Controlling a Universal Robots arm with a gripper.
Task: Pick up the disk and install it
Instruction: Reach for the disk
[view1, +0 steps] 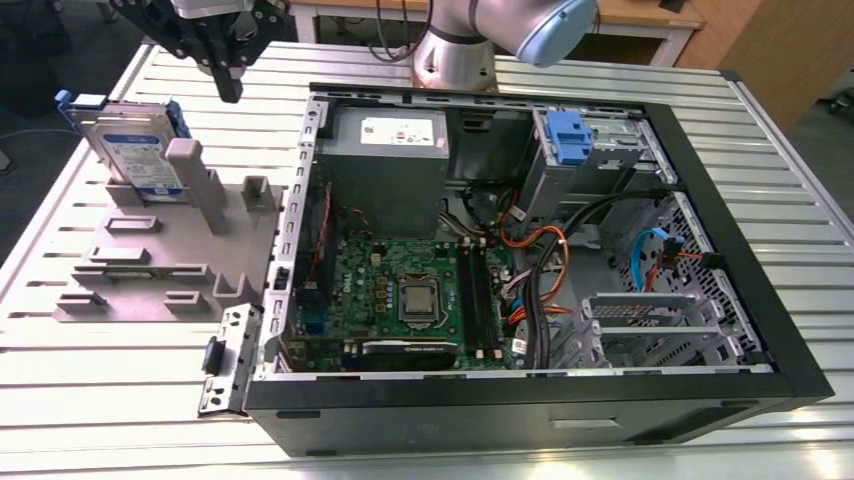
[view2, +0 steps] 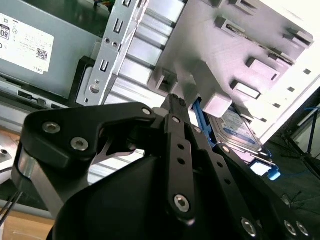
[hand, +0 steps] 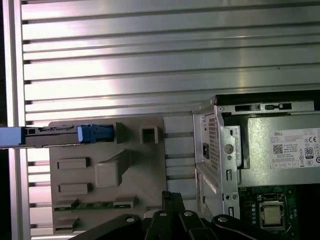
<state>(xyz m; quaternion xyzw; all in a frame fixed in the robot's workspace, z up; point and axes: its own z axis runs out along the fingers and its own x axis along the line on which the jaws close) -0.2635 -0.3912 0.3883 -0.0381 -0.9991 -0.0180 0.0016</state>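
The disk (view1: 134, 150) stands on edge in a slot of the grey fixture (view1: 160, 270), on the exterior view's left, its white-and-blue label facing out and a blue bracket around it. My gripper (view1: 230, 92) hangs above the table, a little toward the exterior view's right of the disk and higher than it, between the disk and the computer case (view1: 747, 330). Its black fingers are together and hold nothing. In the second wrist view the disk (view2: 240, 131) lies beyond my gripper (view2: 173, 101). In the first wrist view the disk (hand: 60, 136) shows edge-on, away from my gripper (hand: 170, 197).
The open case holds a motherboard (view1: 400, 290), a grey power supply (view1: 387, 150) with a white sticker, cables, and a drive bay with a blue latch (view1: 567, 140). The arm's base (view1: 454, 60) stands behind the case. Bare slatted table (hand: 150, 55) surrounds the fixture.
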